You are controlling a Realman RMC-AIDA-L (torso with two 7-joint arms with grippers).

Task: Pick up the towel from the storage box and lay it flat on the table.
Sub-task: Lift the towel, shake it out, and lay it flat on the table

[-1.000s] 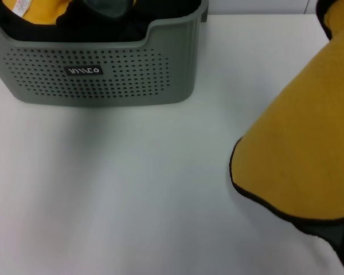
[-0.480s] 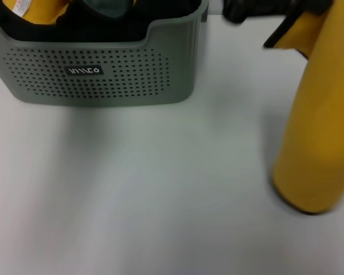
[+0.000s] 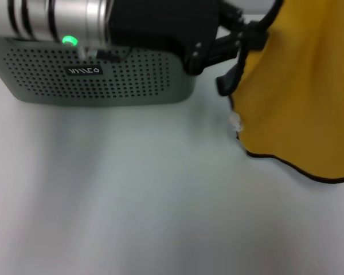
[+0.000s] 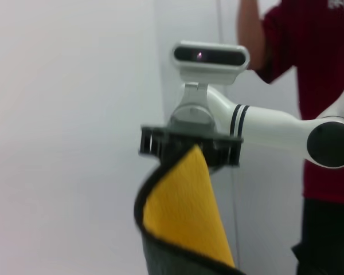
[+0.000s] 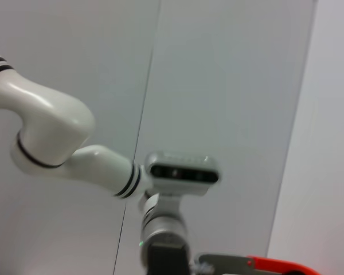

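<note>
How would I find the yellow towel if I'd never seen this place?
Start at the grey-green storage box with dotted sides at the far left of the white table. Look right, past the black left gripper. There hangs the towel, off the table: mustard yellow, with a thin black edge and a tiny white tag.

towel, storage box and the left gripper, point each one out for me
towel (image 3: 298, 97): head view, on the hanging mustard-yellow face above its black-bound lower edge.
storage box (image 3: 132, 77): head view, on the dotted grey-green front wall, beside the logo label.
left gripper (image 3: 232, 60): head view, on its dark fingers at the towel's edge.
</note>
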